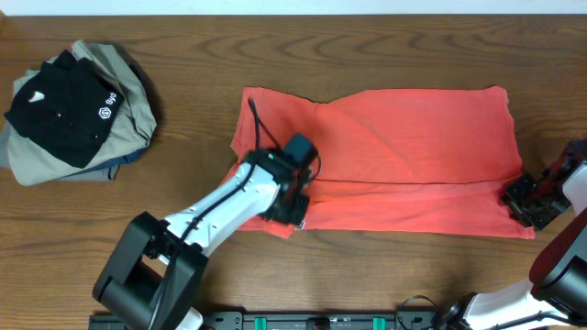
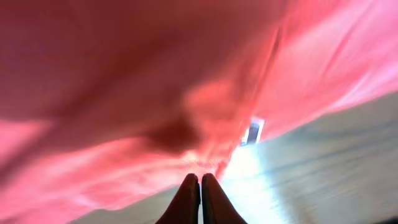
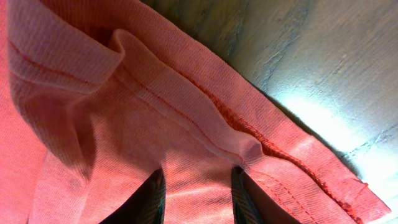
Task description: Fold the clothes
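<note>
A brown wooden table [image 1: 385, 275] is carrying the red shirt [image 1: 413, 156], which is lying flat at its centre, long axis running from 9 to 3 o'clock. The left gripper [image 2: 199, 182] is pressing its jaws together at the shirt's 7 o'clock corner; I cannot tell whether cloth is caught. The right gripper [image 3: 199, 202] is part open around the hem at the 4 o'clock corner.

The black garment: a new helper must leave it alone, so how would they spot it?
On the wooden table, look to the upper left of the overhead view. The black garment lies atop a khaki-grey one; only it carries white logos.
</note>
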### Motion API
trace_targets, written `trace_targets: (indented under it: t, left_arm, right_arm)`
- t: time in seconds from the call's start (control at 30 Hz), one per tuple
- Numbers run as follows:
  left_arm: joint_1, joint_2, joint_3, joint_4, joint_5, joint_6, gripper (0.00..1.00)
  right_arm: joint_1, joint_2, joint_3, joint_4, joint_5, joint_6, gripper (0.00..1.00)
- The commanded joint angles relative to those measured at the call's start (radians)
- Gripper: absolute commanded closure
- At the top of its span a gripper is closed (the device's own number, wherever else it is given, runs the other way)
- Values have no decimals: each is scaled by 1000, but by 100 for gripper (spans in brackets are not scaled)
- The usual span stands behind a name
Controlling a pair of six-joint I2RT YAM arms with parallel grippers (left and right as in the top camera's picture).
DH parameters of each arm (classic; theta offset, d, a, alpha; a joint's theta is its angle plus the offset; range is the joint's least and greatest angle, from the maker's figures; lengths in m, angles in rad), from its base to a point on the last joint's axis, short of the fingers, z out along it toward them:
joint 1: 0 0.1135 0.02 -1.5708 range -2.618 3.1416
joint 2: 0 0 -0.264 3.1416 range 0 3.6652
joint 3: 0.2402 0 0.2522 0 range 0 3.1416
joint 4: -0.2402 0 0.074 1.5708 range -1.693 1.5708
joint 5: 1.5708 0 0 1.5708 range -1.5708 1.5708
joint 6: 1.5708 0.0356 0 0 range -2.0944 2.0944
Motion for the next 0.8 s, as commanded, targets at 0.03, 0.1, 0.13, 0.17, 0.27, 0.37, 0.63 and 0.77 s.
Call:
trace_targets:
  t: [0.03, 0.1, 0.13, 0.17, 0.27, 0.37, 0.63, 0.77]
  left_arm:
    - [58, -21, 149, -14, -95, 10, 94]
    - [80, -21, 179, -43, -89, 10, 93]
    - [87, -21, 181, -65, -74, 10, 83]
    - [90, -20, 179, -93, -53, 10, 63]
    - [77, -11, 152, -168, 5, 10, 47]
    - [31, -9, 87, -185, 21, 6, 43]
    - [-82, -5, -64, -78, -30, 6, 42]
    - [-92, -5, -95, -21, -41, 8, 42]
  right_arm:
    - [0, 3, -13, 3, 3, -11, 67]
    - [0, 3, -13, 2, 3, -12, 67]
    - [0, 3, -13, 2, 3, -14, 67]
    - [0, 3, -13, 3, 4, -16, 66]
    - [0, 3, -13, 9, 3, -15, 66]
    - [0, 3, -13, 14, 3, -15, 66]
    - [0, 3, -13, 6, 3, -15, 66]
    - [0, 3, -13, 5, 3, -15, 66]
